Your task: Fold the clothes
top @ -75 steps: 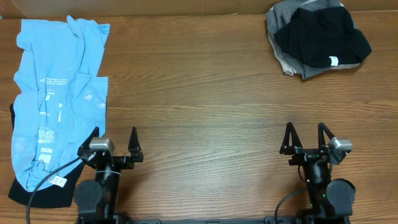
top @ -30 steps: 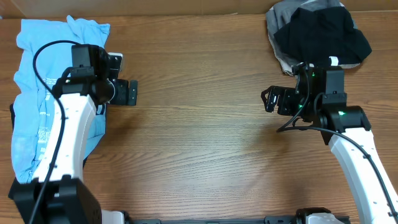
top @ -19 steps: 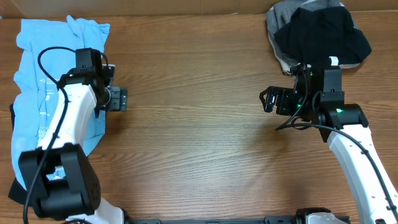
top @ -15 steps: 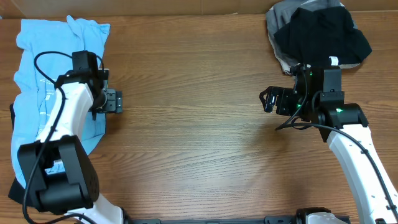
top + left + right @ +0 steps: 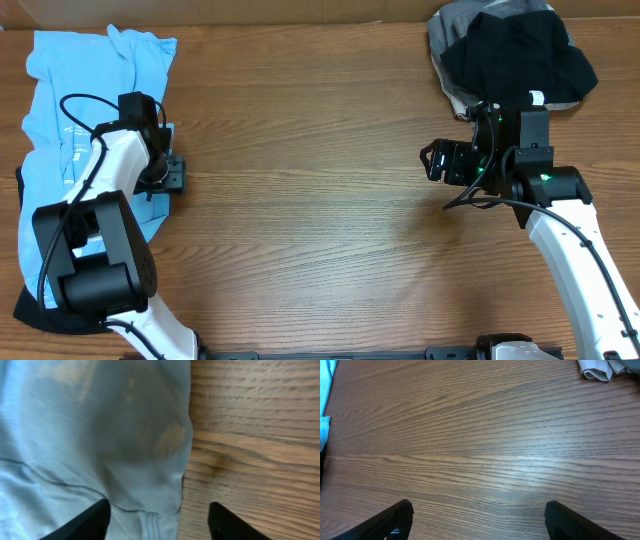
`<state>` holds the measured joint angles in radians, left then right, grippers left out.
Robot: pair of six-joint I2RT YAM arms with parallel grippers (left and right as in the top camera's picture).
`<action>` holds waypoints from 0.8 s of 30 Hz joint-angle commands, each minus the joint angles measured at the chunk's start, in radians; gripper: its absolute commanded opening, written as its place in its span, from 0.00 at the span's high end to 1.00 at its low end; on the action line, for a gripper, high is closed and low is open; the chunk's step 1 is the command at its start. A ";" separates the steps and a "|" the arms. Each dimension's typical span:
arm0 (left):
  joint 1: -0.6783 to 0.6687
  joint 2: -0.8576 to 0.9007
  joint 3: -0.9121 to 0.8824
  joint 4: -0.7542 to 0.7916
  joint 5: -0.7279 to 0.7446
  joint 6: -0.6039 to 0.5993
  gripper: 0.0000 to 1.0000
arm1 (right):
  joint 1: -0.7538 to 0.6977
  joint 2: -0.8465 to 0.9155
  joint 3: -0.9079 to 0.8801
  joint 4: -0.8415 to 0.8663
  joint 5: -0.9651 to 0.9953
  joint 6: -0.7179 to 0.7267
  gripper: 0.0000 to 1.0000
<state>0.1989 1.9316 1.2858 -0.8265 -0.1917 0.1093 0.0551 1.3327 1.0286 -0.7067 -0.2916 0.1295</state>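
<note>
The light blue T-shirt (image 5: 70, 130) with white lettering lies crumpled along the table's left side, over a black garment (image 5: 40, 308). My left gripper (image 5: 168, 176) is open, low over the shirt's right edge; in the left wrist view its fingers (image 5: 157, 520) straddle the shirt's hem (image 5: 150, 475). My right gripper (image 5: 435, 160) is open and empty above bare wood right of centre, as the right wrist view (image 5: 480, 520) shows. A pile of black and grey garments (image 5: 515, 55) lies at the back right.
The wooden table (image 5: 320, 220) runs between the two piles. The grey garment's edge (image 5: 600, 369) shows at the top right of the right wrist view, the blue shirt's edge (image 5: 324, 405) at its left. The back edge lies just behind the piles.
My left arm swung up from rest, reached out, then drew back left and down onto the shirt's right edge. My right arm rose from rest and has held still for the last second.
</note>
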 commanded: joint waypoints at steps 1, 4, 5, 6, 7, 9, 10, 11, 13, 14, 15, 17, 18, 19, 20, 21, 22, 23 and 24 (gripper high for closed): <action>0.005 0.036 0.017 0.000 -0.033 0.011 0.41 | 0.007 0.001 0.023 0.005 -0.009 -0.007 0.14; 0.005 0.058 0.017 0.000 -0.037 0.010 0.48 | 0.007 0.001 0.023 0.005 -0.009 -0.007 0.14; 0.005 0.063 0.017 0.000 -0.037 0.010 0.54 | 0.007 0.001 0.023 0.005 -0.009 -0.007 0.14; 0.005 0.067 0.017 0.000 -0.037 0.010 0.59 | 0.007 0.001 0.023 0.005 -0.009 -0.007 0.15; 0.003 0.069 0.017 0.000 -0.037 0.010 0.70 | 0.007 0.001 0.023 0.005 -0.007 -0.007 0.15; 0.004 0.068 0.018 -0.002 -0.036 0.010 0.94 | 0.007 0.001 0.023 0.005 0.000 -0.007 0.16; 0.003 0.068 0.022 -0.010 -0.035 0.006 0.96 | 0.007 0.001 0.023 0.005 0.002 -0.007 0.17; 0.002 0.068 0.029 -0.021 -0.035 -0.002 0.96 | 0.007 0.001 0.023 0.006 0.002 -0.007 0.18; -0.005 0.068 0.058 -0.057 -0.018 -0.013 0.96 | 0.007 0.001 0.023 0.010 0.002 -0.007 0.19; -0.010 0.068 0.080 -0.083 0.004 -0.013 0.96 | 0.007 0.001 0.023 0.013 0.002 -0.007 0.19; -0.016 0.068 0.104 -0.108 0.022 -0.013 0.96 | 0.007 0.001 0.023 0.017 0.002 -0.007 0.20; -0.035 0.068 0.167 -0.163 0.056 -0.013 0.96 | 0.007 0.001 0.023 0.024 0.002 -0.007 0.20; -0.047 0.068 0.205 -0.193 0.063 -0.013 0.96 | 0.007 0.001 0.023 0.029 0.002 -0.007 0.20; -0.061 0.068 0.245 -0.222 0.063 -0.013 0.96 | 0.007 0.001 0.023 0.032 0.002 -0.007 0.21; -0.073 0.068 0.280 -0.247 0.063 -0.013 0.96 | 0.007 0.001 0.023 0.036 0.002 -0.006 0.21; -0.089 0.068 0.322 -0.277 0.064 -0.013 0.96 | 0.007 0.001 0.023 0.039 0.002 -0.006 0.21; -0.103 0.068 0.357 -0.300 0.069 -0.013 0.96 | 0.007 0.001 0.023 0.040 0.002 -0.006 0.21; -0.118 0.068 0.392 -0.321 0.081 -0.012 0.96 | 0.007 0.001 0.023 0.042 0.002 -0.006 0.22; -0.135 0.068 0.430 -0.341 0.098 -0.013 0.96 | 0.007 0.001 0.023 0.043 0.002 -0.006 0.22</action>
<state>0.1215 1.9938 1.5925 -1.1305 -0.1593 0.1070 0.0551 1.3327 1.0286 -0.6720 -0.2882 0.1299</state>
